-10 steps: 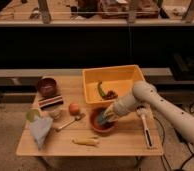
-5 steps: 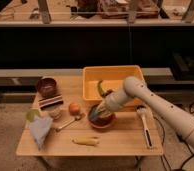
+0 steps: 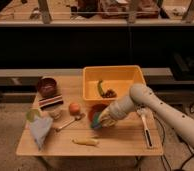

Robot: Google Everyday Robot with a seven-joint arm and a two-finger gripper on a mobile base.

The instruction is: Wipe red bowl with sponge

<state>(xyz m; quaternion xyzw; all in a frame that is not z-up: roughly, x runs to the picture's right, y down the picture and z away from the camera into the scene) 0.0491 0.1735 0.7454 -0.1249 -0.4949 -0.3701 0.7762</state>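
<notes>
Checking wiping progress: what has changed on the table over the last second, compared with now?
The end effector moved up-left over the red bowl, then returned to its front-right rim, the arm swinging left and back. The red bowl shifted slightly back; the dark bowl and orange stayed put.

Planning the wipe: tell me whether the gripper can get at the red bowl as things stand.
Probably yes. The gripper hangs right at the red bowl, over its right side, with nothing between them. The yellow bin behind and the spoon to the left are not in its path.
</notes>
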